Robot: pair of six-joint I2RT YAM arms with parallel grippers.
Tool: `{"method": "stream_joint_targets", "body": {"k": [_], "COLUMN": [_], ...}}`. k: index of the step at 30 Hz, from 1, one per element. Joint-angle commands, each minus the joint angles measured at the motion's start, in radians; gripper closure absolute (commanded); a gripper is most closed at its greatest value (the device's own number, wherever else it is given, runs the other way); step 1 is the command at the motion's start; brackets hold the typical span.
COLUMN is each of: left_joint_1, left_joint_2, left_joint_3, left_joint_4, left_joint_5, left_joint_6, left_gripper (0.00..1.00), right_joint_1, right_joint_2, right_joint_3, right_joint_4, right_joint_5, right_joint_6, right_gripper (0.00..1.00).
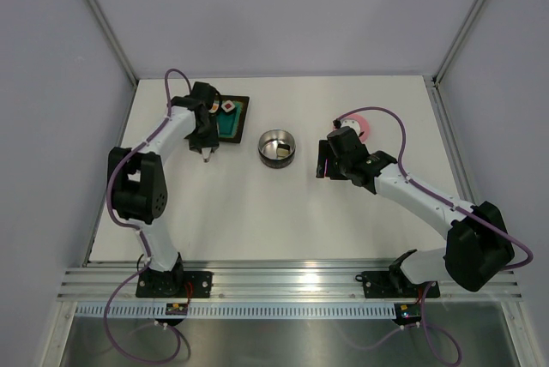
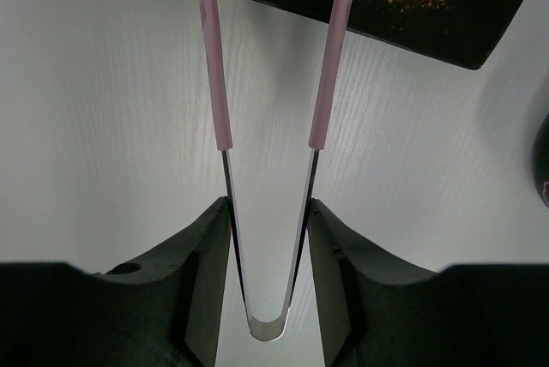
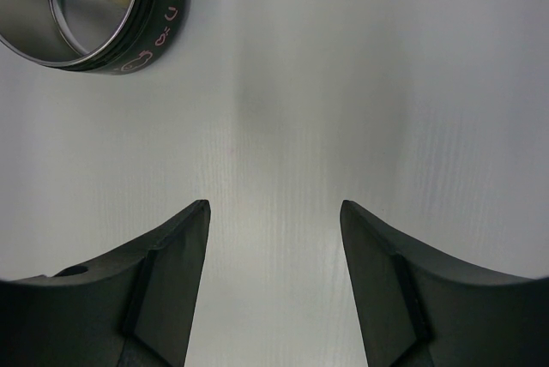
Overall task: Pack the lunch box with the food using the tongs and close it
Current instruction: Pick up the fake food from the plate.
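Since the tongs (image 2: pixel 212 67) must reach the tray (image 2: pixel 446 41), the left gripper (image 2: pixel 268 208) clamps their hinge end while the right gripper (image 3: pixel 273 208) gapes empty.

White left arm (image 1: pixel 171 131) and right arm (image 1: pixel 420 198), black joints, purple cables (image 1: pixel 176 70) alongside, matte black wedge-shaped pincer fingers (image 3: pixel 167 285), black bases (image 1: pixel 176 284)

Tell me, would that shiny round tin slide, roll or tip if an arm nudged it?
Probably slide: the tin sits upright on the smooth white table. Tipping looks unlikely, as it is wider than tall. Its thin rim suggests light metal, so a gentle push would likely shift it.
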State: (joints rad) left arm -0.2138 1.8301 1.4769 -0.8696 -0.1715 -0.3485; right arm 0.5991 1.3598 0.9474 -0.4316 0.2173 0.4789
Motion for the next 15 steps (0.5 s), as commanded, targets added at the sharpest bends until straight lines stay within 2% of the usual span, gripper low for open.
{"method": "stream_joint_targets", "body": {"k": [1,11,15], "left_joint_1": [0.010,0.022,0.021], "left_joint_2": [0.021,0.070,0.066], "left_joint_3": [0.057,0.100,0.095], "left_joint_4": [0.032,0.038,0.040], "left_joint_5": [0.017,0.036,0.044], "left_joint_6": [-0.012,-0.012,-0.010], "left_gripper": [0.58,0.59,0.70], "right_joint_1": [-0.004,-0.002,-0.004], "right_joint_2": [-0.019,-0.014,-0.014], "right_joint_3": [-0.004,-0.002,-0.001], "right_joint_4": [0.025,0.028,0.027], "right_joint_5": [-0.001,-0.004,-0.002], "right_joint_6": [0.010,0.012,0.012], "right_gripper": [0.30,0.30,0.30]}}
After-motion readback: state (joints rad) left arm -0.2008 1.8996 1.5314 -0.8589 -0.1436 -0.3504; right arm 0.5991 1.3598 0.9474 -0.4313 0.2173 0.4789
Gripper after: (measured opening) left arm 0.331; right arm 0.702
